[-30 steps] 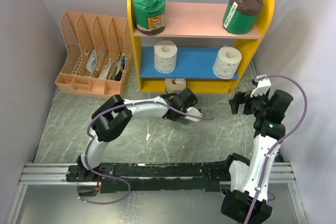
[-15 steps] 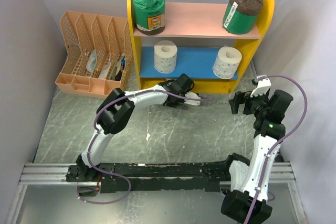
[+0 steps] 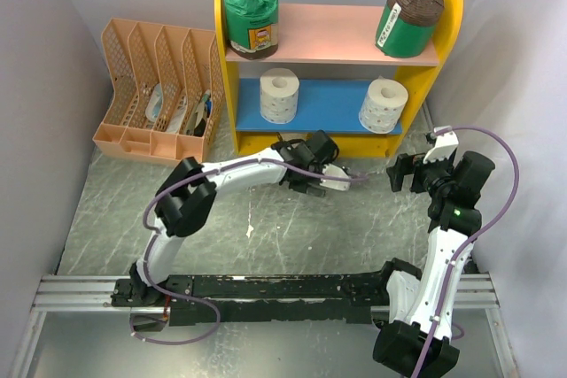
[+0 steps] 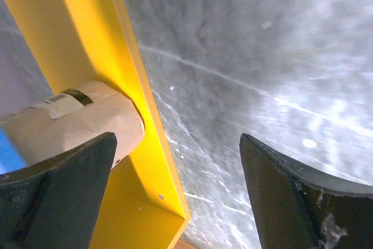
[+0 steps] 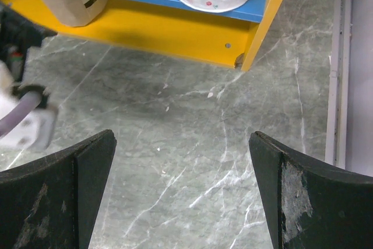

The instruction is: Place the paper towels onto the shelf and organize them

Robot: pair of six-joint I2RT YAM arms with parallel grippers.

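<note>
The shelf [image 3: 221,59] holds two green-wrapped rolls [image 3: 252,13] [image 3: 407,17] on its pink board [image 3: 337,33] and two white rolls [image 3: 279,95] [image 3: 383,104] on its blue board [image 3: 328,105]. The tan roll [image 4: 76,121] lies under the blue board, on the yellow bottom board [image 4: 116,68]; it also shows in the right wrist view [image 5: 67,4]. In the top view my left arm covers it. My left gripper [image 3: 299,174] [image 4: 178,190] is open and empty just in front of the yellow board. My right gripper [image 3: 403,173] [image 5: 180,190] is open and empty over the floor near the shelf's right foot.
A peach slotted file organizer [image 3: 159,95] with papers stands left of the shelf. Grey walls close in on both sides. The left arm's white wrist part [image 5: 23,126] reaches into the right wrist view. The arms' rail [image 3: 266,288] runs along the near edge.
My left gripper went in against the shelf's bottom board at the tan roll, then drew back a little to the right. It is empty. The right arm has not moved.
</note>
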